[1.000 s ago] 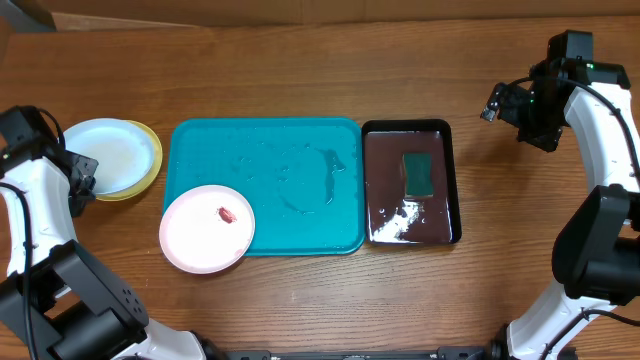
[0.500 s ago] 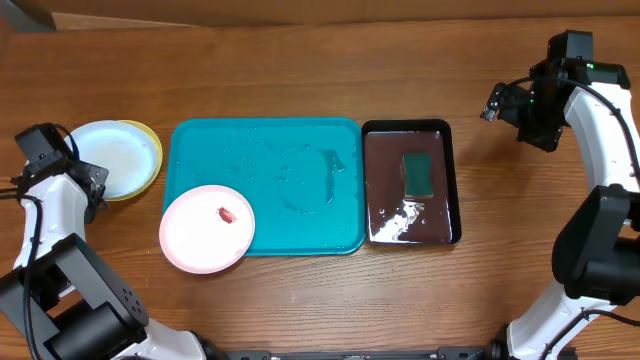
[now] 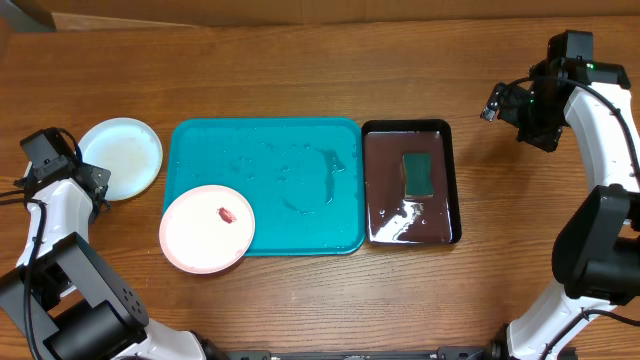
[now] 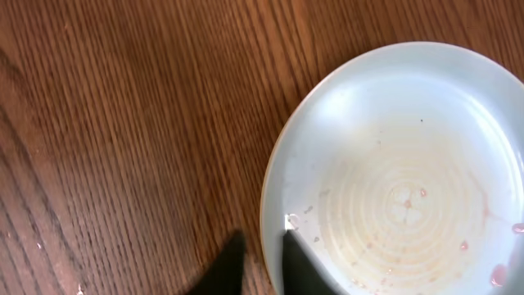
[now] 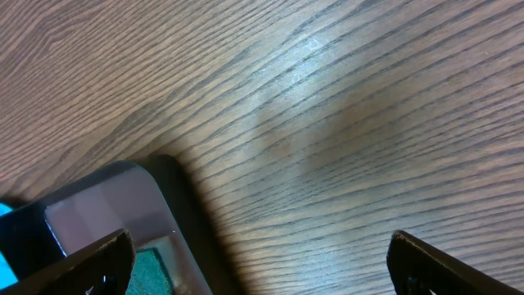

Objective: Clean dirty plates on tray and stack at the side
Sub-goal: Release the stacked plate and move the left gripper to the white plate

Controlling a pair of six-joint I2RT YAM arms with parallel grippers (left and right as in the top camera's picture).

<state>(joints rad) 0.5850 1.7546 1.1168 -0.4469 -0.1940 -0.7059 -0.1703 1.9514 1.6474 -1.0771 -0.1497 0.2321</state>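
- We see the left arm (image 3: pixel 40 215) bent at the table's left edge, its wrist turned toward the pale blue plate (image 3: pixel 120 158).
- In the wrist view the left gripper (image 4: pixel 262 266) has its two dark fingers close together, one over the wood and one over the plate, with the rim running through the narrow gap. We cannot tell whether they pinch the rim.
- The right arm (image 3: pixel 600 110) reaches up along the right edge. The right gripper (image 5: pixel 258 262) hangs over bare wood beside the corner of the black tray (image 3: pixel 372 180), fingers spread wide and holding nothing.
- The pale blue plate lies flat on a yellow plate, just left of the tray (image 3: pixel 300 140). Its centre shows faint brownish rings and a few small pinkish specks.
- A pinkish white plate (image 3: pixel 207 229) sits at the tray's near left corner, overhanging the rim, with a red smear (image 3: pixel 227 214) near its middle.
- The turquoise tray's floor looks wet.
- A green sponge (image 3: pixel 419 172) lies in the black tray.
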